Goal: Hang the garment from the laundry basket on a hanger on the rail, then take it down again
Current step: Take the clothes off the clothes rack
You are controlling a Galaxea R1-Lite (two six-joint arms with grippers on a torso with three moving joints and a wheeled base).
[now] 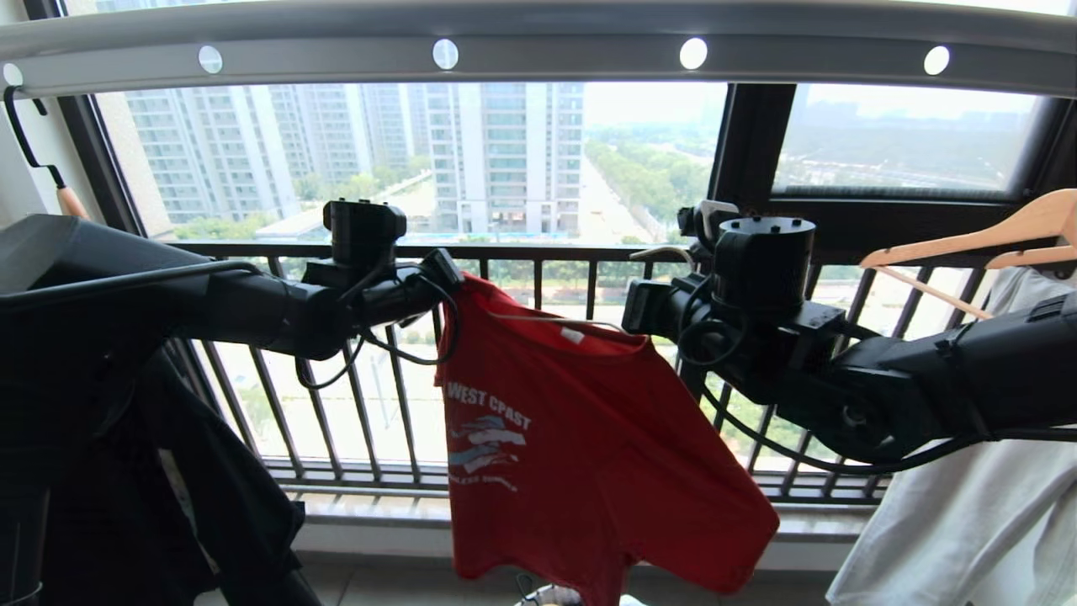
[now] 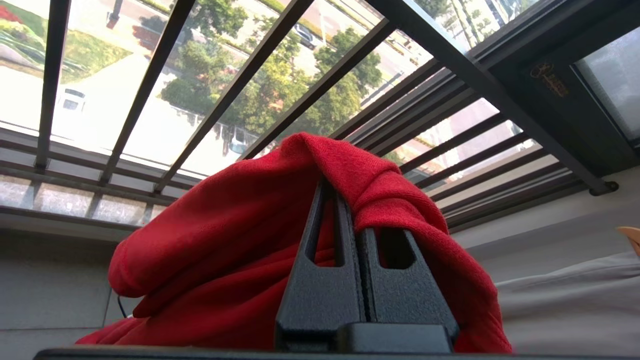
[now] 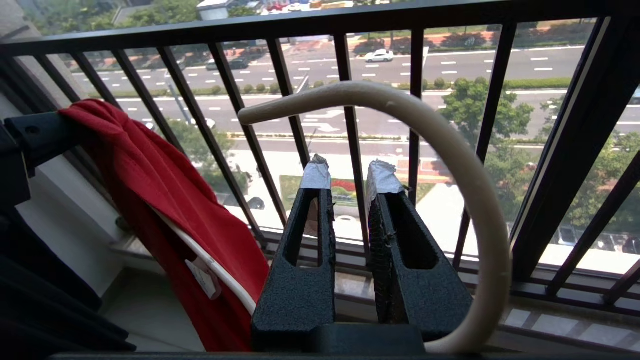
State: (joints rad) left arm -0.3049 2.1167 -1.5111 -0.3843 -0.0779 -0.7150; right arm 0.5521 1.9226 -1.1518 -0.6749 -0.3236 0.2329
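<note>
While the red T-shirt point(image 1: 580, 438) hangs in mid-air below the rail point(image 1: 538, 50), roughly at the six o'clock of the head view's middle, the left tool point(image 2: 350, 200) is clamped tight on a bunched shoulder of it at about ten o'clock from the printed chest. The right tool point(image 3: 347, 175) sits at the shirt's two o'clock with its fingers narrow, and the white hanger point(image 3: 425, 165) curls round beside them; whether they truly pinch the wire I cannot tell. One hanger arm seems already threaded inside the collar. The step in hand looks like dressing the shirt onto the hanger, so the left tool should draw its shoulder outward over the wire's end and keep the cloth taut, while the right holds the hook level. Letting go early risks the shirt sliding off toward the laundry basket point(image 1: 555, 596) at six o'clock.
</note>
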